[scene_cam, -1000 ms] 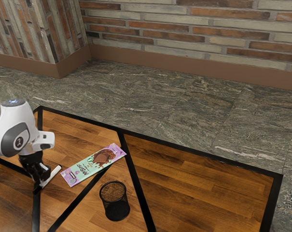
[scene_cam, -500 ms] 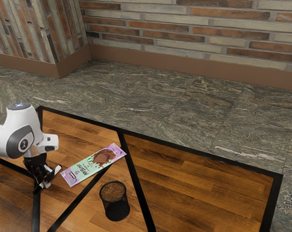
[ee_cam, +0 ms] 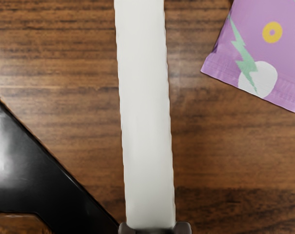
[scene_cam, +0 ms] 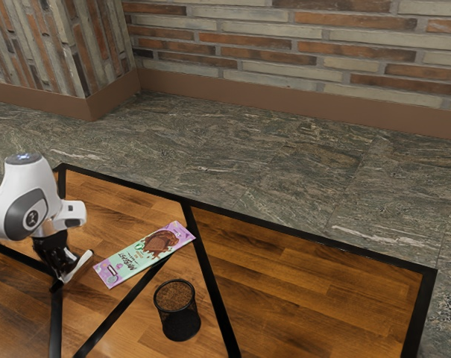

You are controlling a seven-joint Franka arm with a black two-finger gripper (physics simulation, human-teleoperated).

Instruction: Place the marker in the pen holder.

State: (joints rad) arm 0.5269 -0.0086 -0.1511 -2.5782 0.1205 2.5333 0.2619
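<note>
Inspected from where I stand: an indoor room, type not established; home or office are both possible. Walls [scene_cam: 307, 46] are faced in narrow bricks, rust-orange and pale grey, with one section jutting out at the exterior view's left. A plain brown baseboard [scene_cam: 285, 100] runs along their foot. Floor [scene_cam: 277, 168]: grey-green veined stone. Furniture noted: one bench [scene_cam: 314, 291], wood-plank top, black edging and crossing strips. A mesh pen holder [scene_cam: 182, 325] suggests desk use; a colourful snack packet [scene_cam: 145, 253] looks domestic.
</note>
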